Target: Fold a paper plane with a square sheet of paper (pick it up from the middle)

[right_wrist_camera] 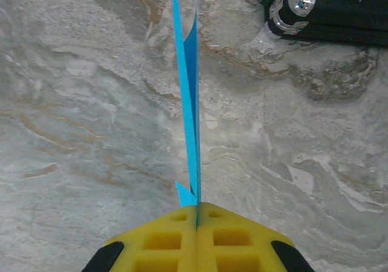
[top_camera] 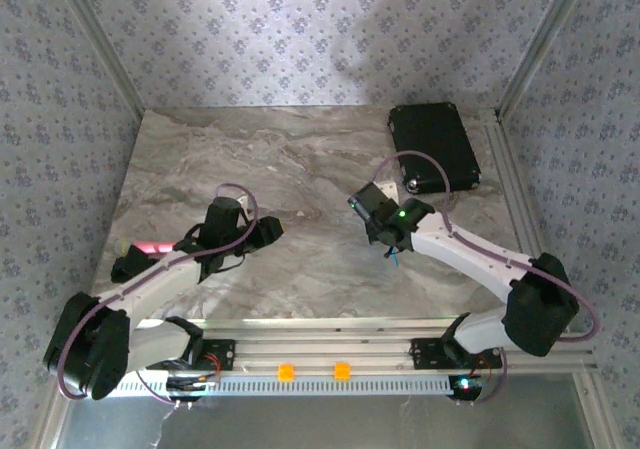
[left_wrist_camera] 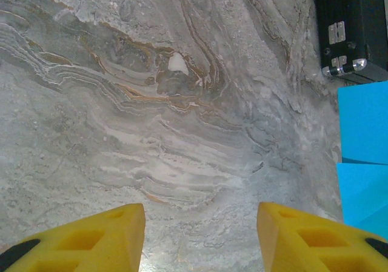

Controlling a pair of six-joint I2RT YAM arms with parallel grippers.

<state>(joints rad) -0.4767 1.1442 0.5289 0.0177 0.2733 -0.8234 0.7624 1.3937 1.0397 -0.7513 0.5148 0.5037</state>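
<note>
Your right gripper (right_wrist_camera: 197,214) is clamped tight on the folded sheet of paper (right_wrist_camera: 189,102), its 2 yellow fingers (right_wrist_camera: 163,242) pressed together on the sheet's near end. The cyan sheet stands on edge and runs straight away from the jaws over the marble table (right_wrist_camera: 73,132). The black case (right_wrist_camera: 339,11) lies beyond it, off to the right. Your left gripper (left_wrist_camera: 200,229) hangs over bare marble with its fingers moderately apart and nothing between them. In its wrist view you see the paper at the right edge, just below the case
</note>
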